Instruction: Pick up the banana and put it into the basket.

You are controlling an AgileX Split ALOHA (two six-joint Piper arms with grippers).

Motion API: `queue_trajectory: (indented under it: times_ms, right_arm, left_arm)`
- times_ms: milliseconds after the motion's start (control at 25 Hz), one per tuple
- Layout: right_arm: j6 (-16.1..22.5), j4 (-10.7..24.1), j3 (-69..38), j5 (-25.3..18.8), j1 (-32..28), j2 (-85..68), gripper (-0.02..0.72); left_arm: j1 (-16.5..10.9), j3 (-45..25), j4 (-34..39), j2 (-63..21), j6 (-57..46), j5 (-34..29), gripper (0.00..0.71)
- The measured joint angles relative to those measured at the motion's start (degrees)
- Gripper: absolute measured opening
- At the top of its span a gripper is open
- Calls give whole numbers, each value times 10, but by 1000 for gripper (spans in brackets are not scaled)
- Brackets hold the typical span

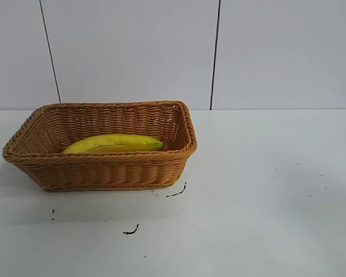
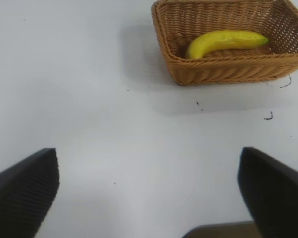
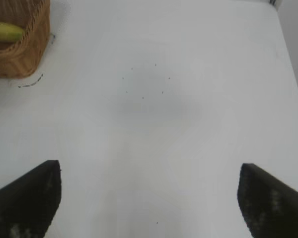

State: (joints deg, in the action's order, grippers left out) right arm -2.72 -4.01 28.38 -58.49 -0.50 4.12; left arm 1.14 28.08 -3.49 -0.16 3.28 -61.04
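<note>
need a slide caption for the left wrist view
Banana lies inside the wicker basket; open left gripper hangs over the bare white table.

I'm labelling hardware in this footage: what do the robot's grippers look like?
Only fingertips show. The left gripper has two broad black fingers with finely ribbed surfaces. The right gripper has matching black fingers, lightly scuffed. No cables or markings are visible.

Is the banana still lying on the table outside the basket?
No, the banana lies inside the basket, resting on its floor, with both grippers open and well away from it.
</note>
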Motion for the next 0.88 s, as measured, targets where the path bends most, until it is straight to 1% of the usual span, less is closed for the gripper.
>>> queue_trajectory:
  times_ms: [120, 880]
  right_arm:
    - [0, 1, 0, 0, 0, -42, 693]
    - [0, 5, -1, 0, 0, -44, 696]
  left_arm:
    - [0, 0, 0, 0, 0, 0, 695]
    - [0, 0, 0, 0, 0, 0, 695]
